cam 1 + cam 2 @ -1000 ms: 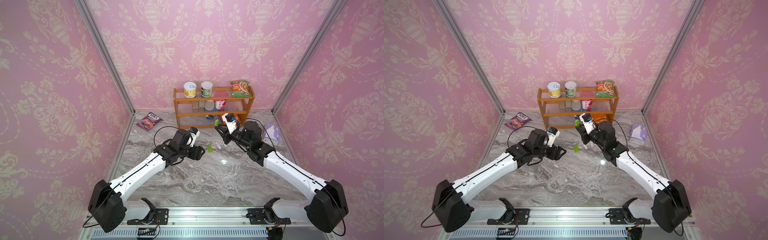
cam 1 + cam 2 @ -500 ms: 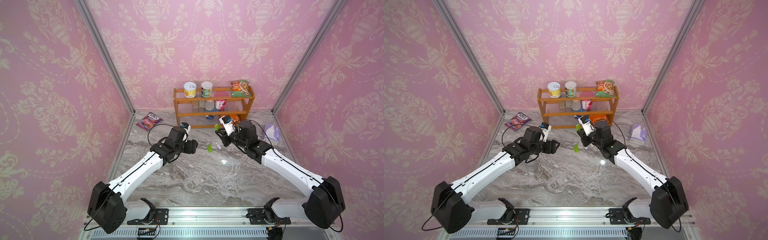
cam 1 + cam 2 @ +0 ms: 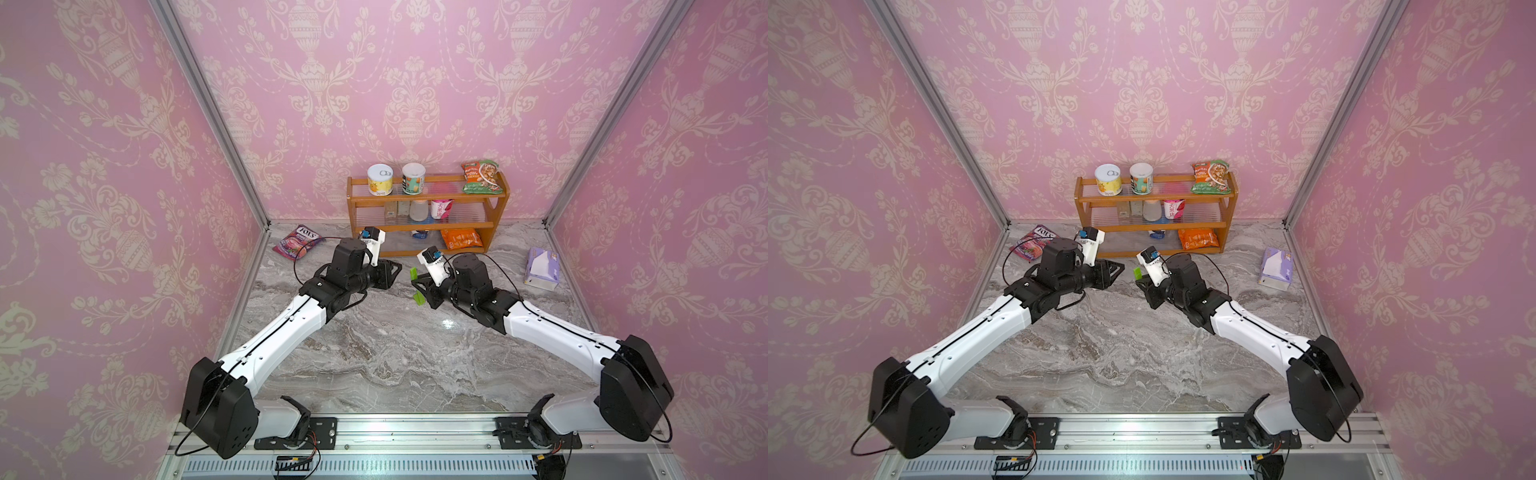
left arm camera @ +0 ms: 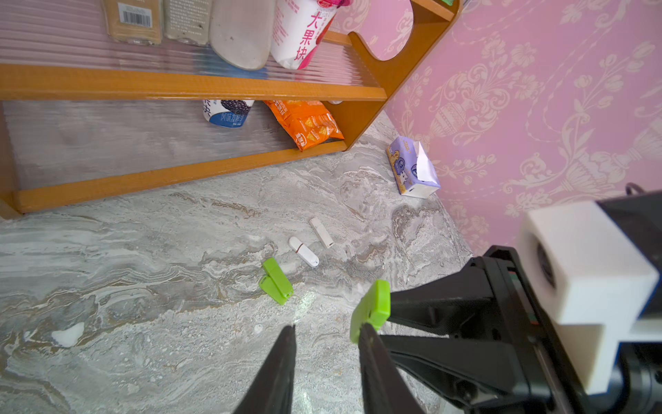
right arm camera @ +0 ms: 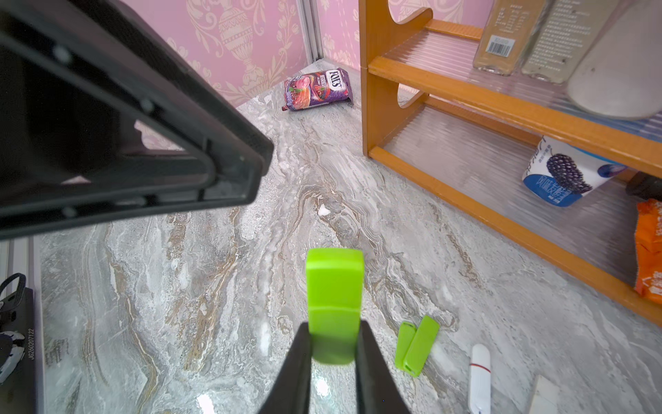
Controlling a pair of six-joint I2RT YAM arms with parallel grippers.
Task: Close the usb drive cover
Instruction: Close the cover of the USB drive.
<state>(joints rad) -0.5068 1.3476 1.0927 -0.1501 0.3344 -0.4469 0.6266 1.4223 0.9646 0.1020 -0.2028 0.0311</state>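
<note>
Right wrist view: right pincer (image 5: 333, 328) grips the usb drive (image 5: 335, 283) lengthwise, free end just beside the narrow, empty left pincer (image 5: 252, 172).

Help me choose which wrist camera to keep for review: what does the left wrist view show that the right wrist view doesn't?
Only the left wrist view shows the purple tissue pack by the wall. Only the right wrist view shows the candy bag near one end of the wooden shelf. Both show the green USB stick clamped in the right gripper, a second green stick lying on the table, a white stick near it, and that shelf.
</note>
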